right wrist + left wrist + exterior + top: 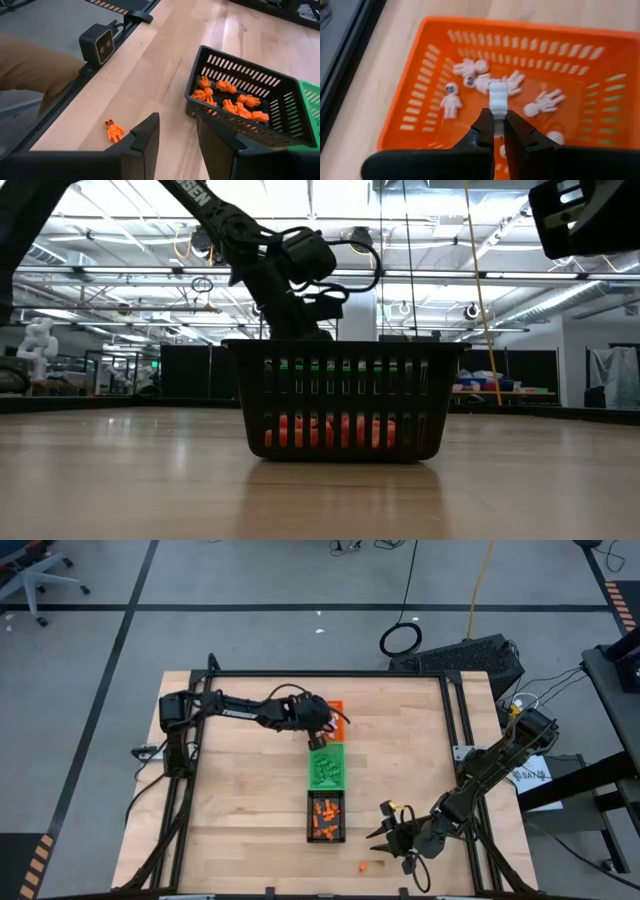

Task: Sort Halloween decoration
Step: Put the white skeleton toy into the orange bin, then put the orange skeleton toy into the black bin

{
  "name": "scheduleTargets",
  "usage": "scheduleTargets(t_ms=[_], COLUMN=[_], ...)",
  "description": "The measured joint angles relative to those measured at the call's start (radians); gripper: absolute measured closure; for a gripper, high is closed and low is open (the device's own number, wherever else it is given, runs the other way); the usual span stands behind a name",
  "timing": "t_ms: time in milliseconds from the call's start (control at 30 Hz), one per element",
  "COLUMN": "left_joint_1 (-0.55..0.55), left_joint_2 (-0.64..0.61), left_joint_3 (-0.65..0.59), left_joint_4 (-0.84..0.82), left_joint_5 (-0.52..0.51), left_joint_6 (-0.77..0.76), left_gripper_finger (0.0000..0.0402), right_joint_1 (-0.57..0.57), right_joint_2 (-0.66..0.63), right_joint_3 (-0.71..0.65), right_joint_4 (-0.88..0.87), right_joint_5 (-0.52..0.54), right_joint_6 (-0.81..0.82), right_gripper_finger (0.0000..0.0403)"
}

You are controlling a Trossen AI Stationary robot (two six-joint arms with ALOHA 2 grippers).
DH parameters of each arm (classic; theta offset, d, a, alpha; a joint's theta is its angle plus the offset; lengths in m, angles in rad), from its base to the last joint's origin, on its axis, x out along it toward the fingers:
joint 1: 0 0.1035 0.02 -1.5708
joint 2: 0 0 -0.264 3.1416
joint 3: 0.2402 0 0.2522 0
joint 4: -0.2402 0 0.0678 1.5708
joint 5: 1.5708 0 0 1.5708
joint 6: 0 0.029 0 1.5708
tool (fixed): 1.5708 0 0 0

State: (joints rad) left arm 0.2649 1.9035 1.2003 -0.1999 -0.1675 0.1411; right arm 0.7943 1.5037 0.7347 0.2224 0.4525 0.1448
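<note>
My left hand [499, 131], clenched on a white plastic skeleton trinket [498, 98], hangs over the orange slotted tray [420, 100]; I release low. Right hand [177, 131] waits, released.

Bright overhead lights, left-wrist view seemingly blurred

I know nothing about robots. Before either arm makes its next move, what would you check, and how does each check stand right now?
1. Left gripper holds a white trinket: ok, pinched between its fingers.
2. It is over the orange tray, where other white figures lie: ok.
3. Right gripper is open and empty: ok.
4. Stray orange figure lies on the table within sight of the right gripper: ok, just ahead of its fingers.
5. Black tray holds only orange pieces: ok as far as visible.
6. Green tray holds only green pieces: cannot tell for sure, too small.
</note>
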Motion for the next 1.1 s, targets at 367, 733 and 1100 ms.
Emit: scheduleTargets(t_ms=[367,733,1100], left_joint_1=[-0.012,-0.208,-0.506], left_joint_2=[-0.008,-0.220,-0.236], left_joint_3=[0.000,0.001,0.001], left_joint_4=[-0.016,-0.038,-0.019], left_joint_5=[-0.101,-0.152,-0.442], left_joint_6=[-0.065,-0.312,-0.416], left_gripper_finger=[0.0255,0.0206,0.0205], right_joint_1=[-0.002,-0.002,-0.007], right_joint_2=[0.000,0.031,0.261], right_joint_3=[0.000,0.000,0.001], right_joint_4=[-0.002,0.016,0.322], right_joint_5=[-0.003,-0.049,-0.153], right_joint_6=[0.029,0.100,0.105], right_gripper_finger=[0.0284,0.0284,0.0283])
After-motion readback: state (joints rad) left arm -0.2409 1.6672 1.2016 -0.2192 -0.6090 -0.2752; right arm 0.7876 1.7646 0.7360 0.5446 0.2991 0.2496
